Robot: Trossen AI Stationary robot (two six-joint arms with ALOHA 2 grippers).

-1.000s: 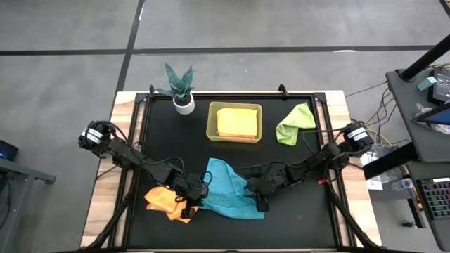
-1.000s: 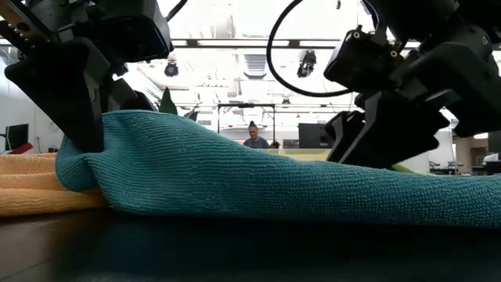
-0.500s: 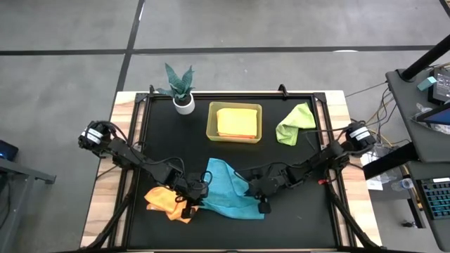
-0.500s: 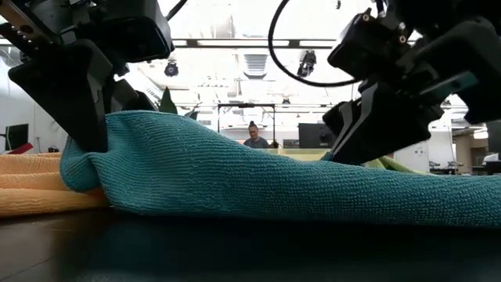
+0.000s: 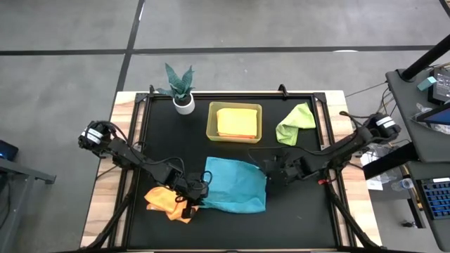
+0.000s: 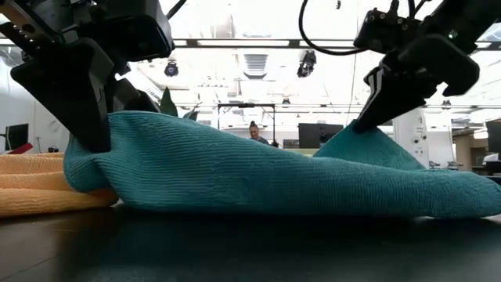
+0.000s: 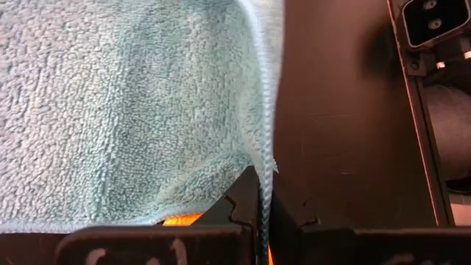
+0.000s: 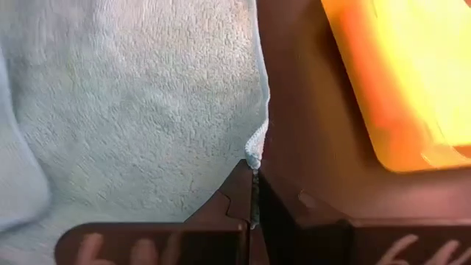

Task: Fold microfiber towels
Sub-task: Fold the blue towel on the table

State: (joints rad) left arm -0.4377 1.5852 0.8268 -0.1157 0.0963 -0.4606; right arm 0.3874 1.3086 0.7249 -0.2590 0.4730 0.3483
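While both grippers pinch opposite corners, the teal towel (image 5: 234, 185) lies spread near the table's front edge (image 5: 232, 247). Left gripper (image 5: 191, 194) and right gripper (image 5: 275, 169) are clamped on it; the next move is probably to flatten it, then fold.

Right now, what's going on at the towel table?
Both arms hold the teal towel by opposite corners. The left end effector is shut on its left side, which overlaps an orange towel. The right end effector is shut on its upper right corner, lifting it slightly. It is spread out, not yet folded. A green towel waits beside the bin, which holds a yellow one.
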